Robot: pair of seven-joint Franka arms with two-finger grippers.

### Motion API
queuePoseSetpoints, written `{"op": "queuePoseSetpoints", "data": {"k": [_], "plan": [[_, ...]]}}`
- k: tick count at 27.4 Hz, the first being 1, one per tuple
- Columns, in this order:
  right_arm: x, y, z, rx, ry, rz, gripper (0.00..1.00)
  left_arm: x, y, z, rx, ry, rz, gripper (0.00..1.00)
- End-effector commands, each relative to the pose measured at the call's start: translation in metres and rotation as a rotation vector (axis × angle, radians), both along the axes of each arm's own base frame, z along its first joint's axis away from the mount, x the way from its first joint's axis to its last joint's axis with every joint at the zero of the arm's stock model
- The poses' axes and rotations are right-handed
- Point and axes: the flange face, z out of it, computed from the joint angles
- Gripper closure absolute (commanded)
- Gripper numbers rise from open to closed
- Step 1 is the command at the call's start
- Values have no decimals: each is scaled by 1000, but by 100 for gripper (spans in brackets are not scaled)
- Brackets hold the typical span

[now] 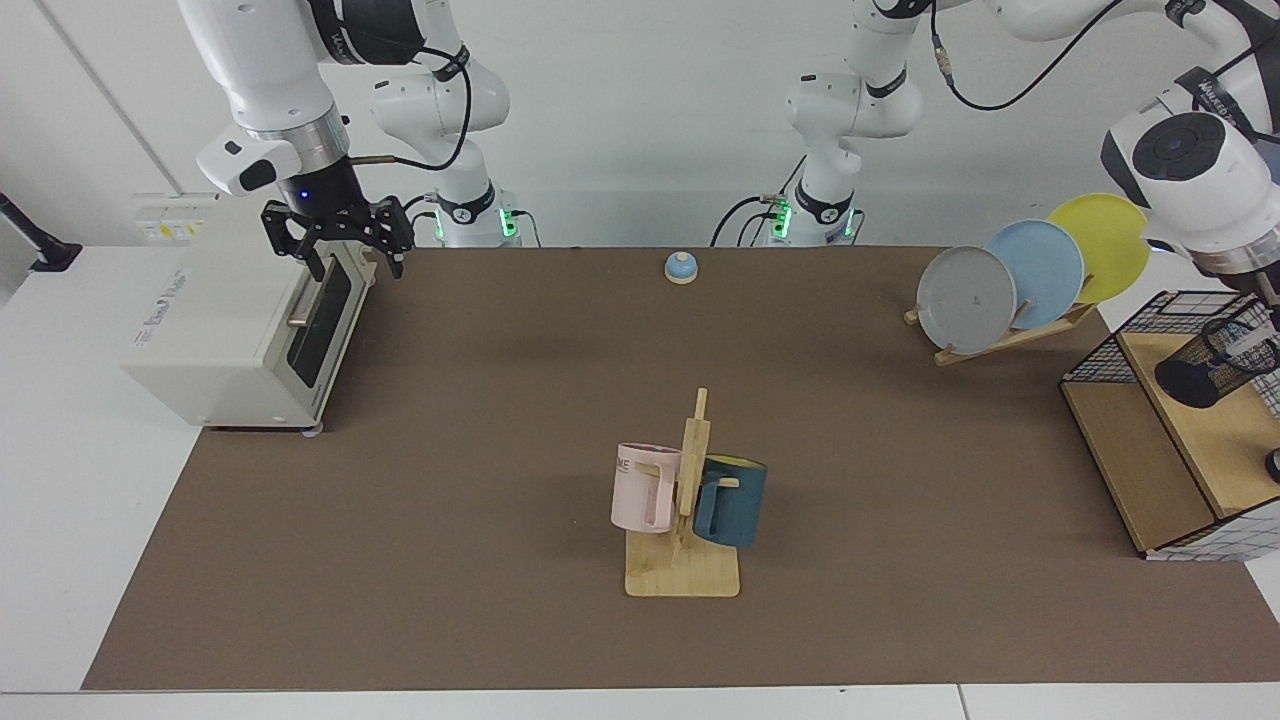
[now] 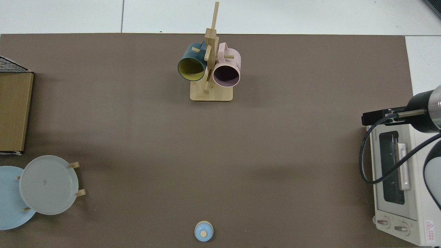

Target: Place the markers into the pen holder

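Marker stands in pen holder, far right shelf. Right tool spread above toaster oven. Left tool's state: cannot tell.

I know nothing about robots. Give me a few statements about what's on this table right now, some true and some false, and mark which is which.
1. The pen holder stands on the wooden shelf inside a wire frame. True.
2. Three mugs hang on the mug tree. False: two, a pink mug and a teal mug.
3. The right gripper hovers by the toaster oven. True.
4. The plate rack holds only two plates. False: it holds three, grey, blue and yellow.
5. A small blue bell sits on the mat near the arm bases. True.
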Motion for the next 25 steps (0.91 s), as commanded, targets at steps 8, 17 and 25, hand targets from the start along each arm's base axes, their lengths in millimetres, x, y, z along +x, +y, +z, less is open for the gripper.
{"op": "queuePoseSetpoints", "data": {"k": [8,17,25], "plan": [[-4,-3,2,4,16,-13,0,14,-69,11,18,7,22,0],[-4,-2,1,2,19,-7,0,25,-139,10,-145,-96,36,0],[-5,-4,2,0,22,-5,0,20,-166,-16,-561,-178,264,0]]}}
